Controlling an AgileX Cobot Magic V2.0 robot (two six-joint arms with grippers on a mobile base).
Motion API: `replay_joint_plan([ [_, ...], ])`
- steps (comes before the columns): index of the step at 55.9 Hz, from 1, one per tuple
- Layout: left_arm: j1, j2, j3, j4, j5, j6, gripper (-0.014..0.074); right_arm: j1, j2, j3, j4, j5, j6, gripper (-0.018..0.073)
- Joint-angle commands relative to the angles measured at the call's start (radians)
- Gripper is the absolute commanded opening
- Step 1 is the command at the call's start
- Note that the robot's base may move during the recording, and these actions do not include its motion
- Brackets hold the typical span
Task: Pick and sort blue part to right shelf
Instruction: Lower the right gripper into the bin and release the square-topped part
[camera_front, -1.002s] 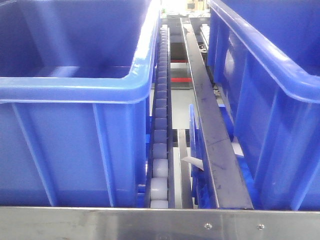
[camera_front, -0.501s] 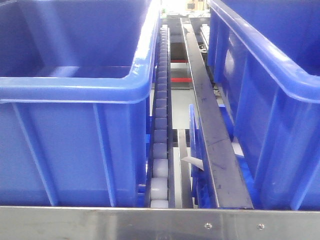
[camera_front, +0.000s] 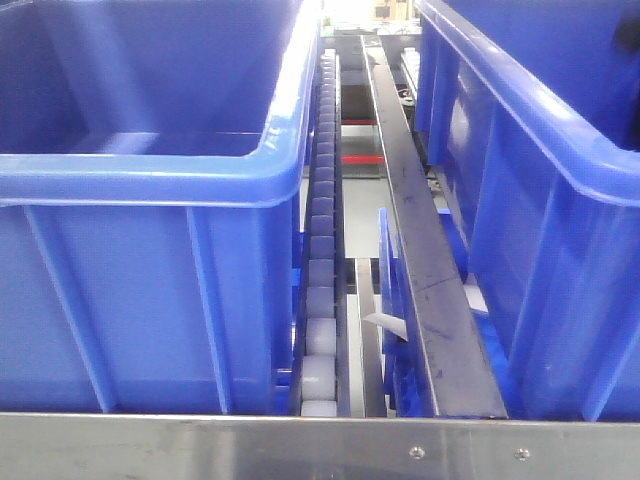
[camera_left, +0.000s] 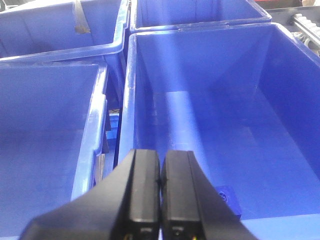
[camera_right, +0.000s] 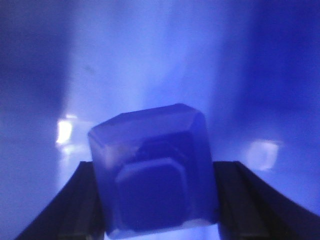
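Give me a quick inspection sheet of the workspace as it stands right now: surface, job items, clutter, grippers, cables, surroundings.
Surface: steel shelf edge across the front; white roller track and dark metal rail run between the bins.
Job's things: blue chamfered plastic part sits between the right gripper's fingers; another small blue block lies on the floor of the large blue plastic bin.
Clutter: white paper scrap beside the rail.
Grippers: left gripper shut and empty, above the bin; right gripper shut on the part.
Cables: nothing seen.
Surroundings: more blue bins on all sides.
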Motion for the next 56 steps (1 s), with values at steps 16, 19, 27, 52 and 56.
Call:
replay_joint_plan([
  [16, -0.007, 0.015, -0.025, 0.001, -0.071, -0.002, 0.0124, -0.024, 0.050, -0.037, -0.021, -0.049, 0.003, 0.0372],
  [19, -0.007, 0.015, -0.025, 0.001, -0.071, -0.002, 0.0124, -0.024, 0.049, -0.037, -0.021, -0.049, 0.003, 0.0467],
  [27, -0.007, 0.015, -0.025, 0.001, -0.071, -0.002, 0.0124, -0.024, 0.037, -0.037, -0.021, -0.049, 0.003, 0.0594],
  [52, -0.007, -0.111, -0.018, 0.101, 0.021, -0.004, 0.0124, -0.024, -0.248, 0.037, -0.037, -0.072, 0.003, 0.0288],
  [56, -0.007, -0.165, -0.005, 0.114, 0.055, -0.004, 0.0124, -0.024, -0.333, 0.097, -0.037, -0.102, 0.002, 0.0156],
])
